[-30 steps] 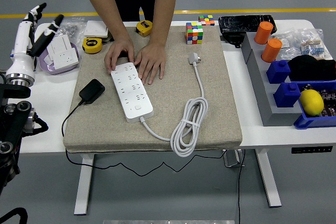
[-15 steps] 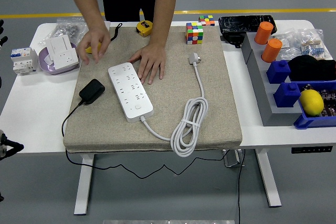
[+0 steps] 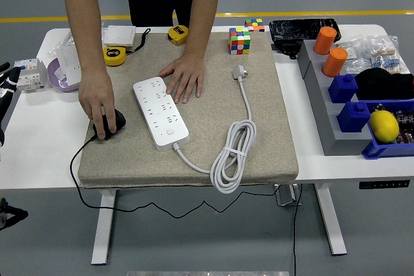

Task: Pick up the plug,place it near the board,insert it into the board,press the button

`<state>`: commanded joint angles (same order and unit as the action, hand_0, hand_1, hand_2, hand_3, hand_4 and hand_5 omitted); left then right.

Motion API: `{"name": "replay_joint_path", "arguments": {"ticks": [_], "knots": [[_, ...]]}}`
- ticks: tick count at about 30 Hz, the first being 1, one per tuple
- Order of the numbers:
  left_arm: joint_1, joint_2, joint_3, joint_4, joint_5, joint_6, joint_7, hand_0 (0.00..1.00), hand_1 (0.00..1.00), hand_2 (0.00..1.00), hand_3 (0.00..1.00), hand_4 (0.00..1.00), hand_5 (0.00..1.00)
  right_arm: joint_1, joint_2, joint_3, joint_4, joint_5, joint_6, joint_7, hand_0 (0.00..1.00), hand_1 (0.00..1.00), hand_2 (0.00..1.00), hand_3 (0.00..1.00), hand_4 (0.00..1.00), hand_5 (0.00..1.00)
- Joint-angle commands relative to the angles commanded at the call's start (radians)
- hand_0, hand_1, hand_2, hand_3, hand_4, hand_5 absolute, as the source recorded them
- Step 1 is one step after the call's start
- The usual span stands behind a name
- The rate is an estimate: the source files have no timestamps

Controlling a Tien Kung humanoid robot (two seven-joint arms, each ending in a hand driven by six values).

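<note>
a: hand of the person (image 3: 102,111) is closed over the black plug (image 3: 111,122) near the mat's (image 3: 272,127) left edge. the other hand (image 3: 184,77) lies flat, maybe holding the power strip (image 3: 160,112) steady.

b: and the robot's left hand (image 3: 8,82)?

a: only its edge shows, can't tell. the mat right of the strip has room beside the white cord (image 3: 234,153).

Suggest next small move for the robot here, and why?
Probably wait. A person's hand covers the black plug on the mat, and their other hand rests beside the power strip. Only a bit of the left arm shows at the table's left edge.
</note>
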<state>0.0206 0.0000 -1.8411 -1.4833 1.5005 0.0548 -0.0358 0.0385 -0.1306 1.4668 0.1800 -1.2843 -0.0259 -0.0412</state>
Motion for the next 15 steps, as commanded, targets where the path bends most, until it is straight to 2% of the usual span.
{"name": "replay_joint_path", "arguments": {"ticks": [15], "knots": [[0.01,0.001,0.01,-0.011,0.095,-0.034,0.026,0.82,0.867,0.827,0.816,0.998,0.68,0.0,0.004,0.013,0.0,-0.012,-0.001,0.001,0.911,0.764,0.74,0.777,0.998,0.737]]}}
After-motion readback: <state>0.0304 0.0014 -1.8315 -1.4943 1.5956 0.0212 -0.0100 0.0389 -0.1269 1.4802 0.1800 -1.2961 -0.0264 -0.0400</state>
